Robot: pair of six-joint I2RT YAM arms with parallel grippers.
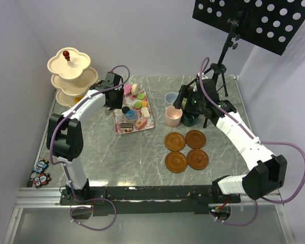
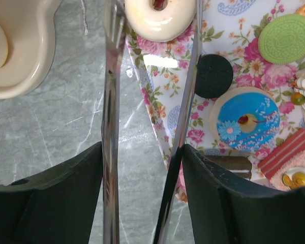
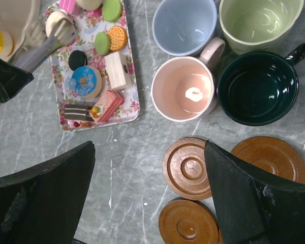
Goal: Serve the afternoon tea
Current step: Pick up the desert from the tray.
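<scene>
Only the top view took in the whole grey table [image 1: 142, 168] and the cream three-tier stand [image 1: 71, 76], which stood left of the floral tray [image 3: 128, 104]. My left wrist view caught only one tier's rim.

My right gripper [image 3: 150, 147] hung with its jaws spread wide and nothing between them, to the right of the tray. Its wrist view alone looked into the four mugs, clustered right of the tray: pink [image 3: 185, 89], dark green [image 3: 259, 89], light blue [image 3: 185, 23] and light green [image 3: 259, 20]. The four brown saucers [image 1: 175, 141] lay right of the tray, nearer me.

My left gripper [image 2: 142, 150] was clamped on the metal tongs [image 2: 111, 101], whose arms flanked a white doughnut [image 2: 160, 18] at the tray's far left corner. Whether it was lifted, I could not tell. A blue doughnut [image 2: 246, 119] lay on the tray.
</scene>
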